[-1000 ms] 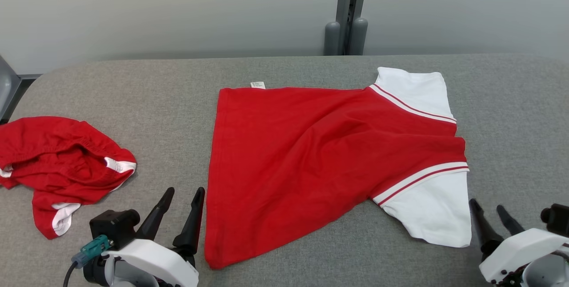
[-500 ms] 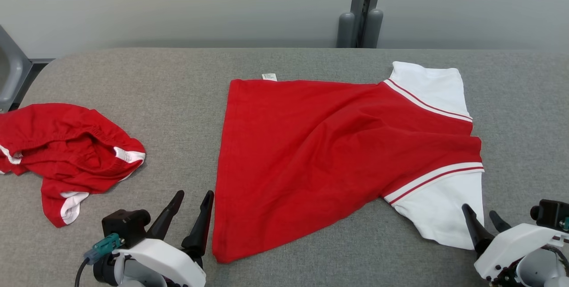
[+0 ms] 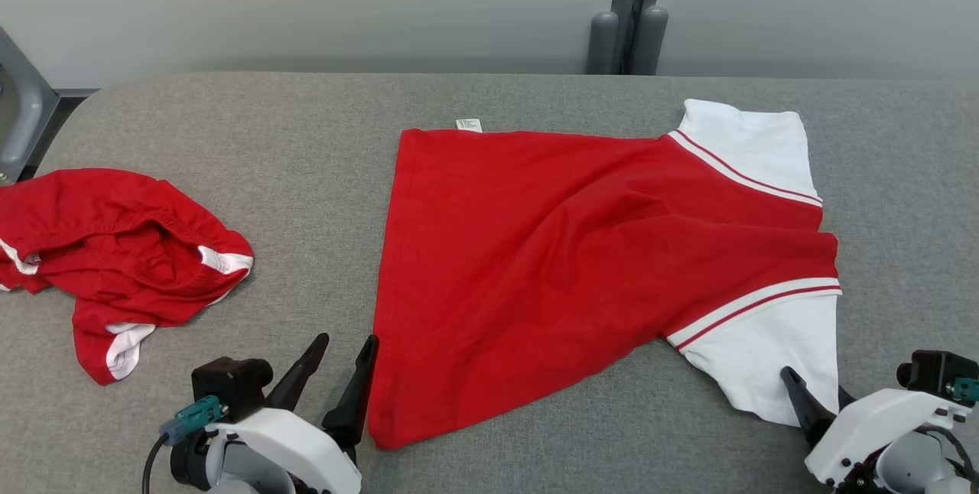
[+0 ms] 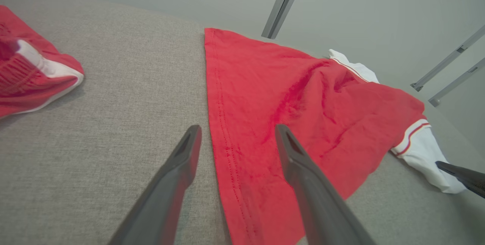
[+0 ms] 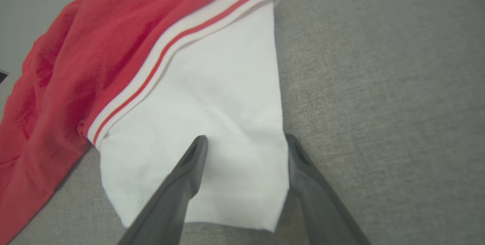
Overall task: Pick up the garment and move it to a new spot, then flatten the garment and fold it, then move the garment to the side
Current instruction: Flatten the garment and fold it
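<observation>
1. The garment [image 3: 581,264], a red shirt with white sleeves and red-and-white striped trim, lies spread on the grey fabric-covered table [image 3: 268,134], right of its middle in the head view. Its hem runs along the left, and the two sleeves point right.
2. The cloth is mostly flat, with shallow wrinkles running across the red body towards the sleeves. A small white label [image 3: 469,125] pokes out at the far corner of the hem.
3. The left gripper [image 3: 346,339] sits at the near hem corner with its fingers spread wide and nothing between them. In the left wrist view, the left gripper [image 4: 238,127] straddles the stitched hem, one finger above bare table and the other above red cloth. Whether either tip touches cannot be told.
4. The right gripper [image 3: 814,387] is at the cuff of the near white sleeve, also wide open and holding nothing. In the right wrist view, the right gripper [image 5: 246,138] has one finger over the white sleeve of the garment [image 5: 212,97] and the other at the sleeve's outer edge.
5. A second red garment [image 3: 115,249] with white trim lies crumpled at the table's left side, well apart from the shirt.
6. Behind the table stands a pale wall with a grey post [image 3: 631,12].
</observation>
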